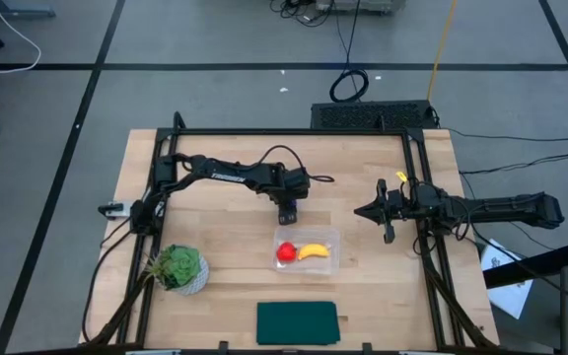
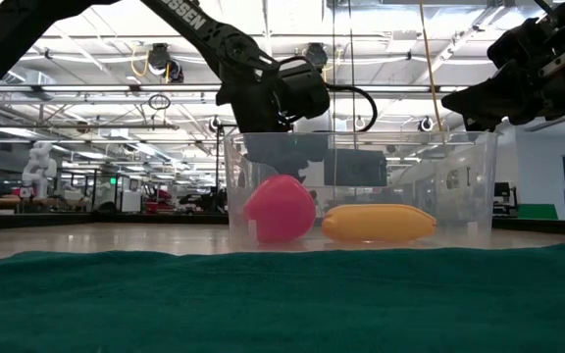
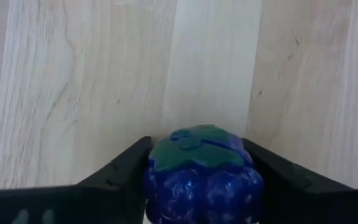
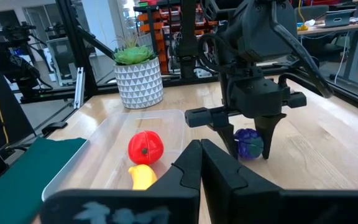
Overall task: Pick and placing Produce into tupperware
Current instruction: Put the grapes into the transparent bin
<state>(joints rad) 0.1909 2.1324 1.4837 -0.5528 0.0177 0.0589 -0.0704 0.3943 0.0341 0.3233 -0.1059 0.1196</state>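
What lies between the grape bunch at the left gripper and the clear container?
Only bare wood tabletop, as the right wrist view shows. The grape bunch sits between the left gripper's fingers, just outside the clear container's rim.

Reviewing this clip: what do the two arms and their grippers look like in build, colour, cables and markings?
Both arms are matte black, jointed and slender. The left arm bears white lettering on its link, and a black cable loops over its wrist. The left gripper has two tapered black fingers below a boxy head. The right gripper is likewise black, with wedge-shaped fingers; a small yellow tag sits by its wrist.
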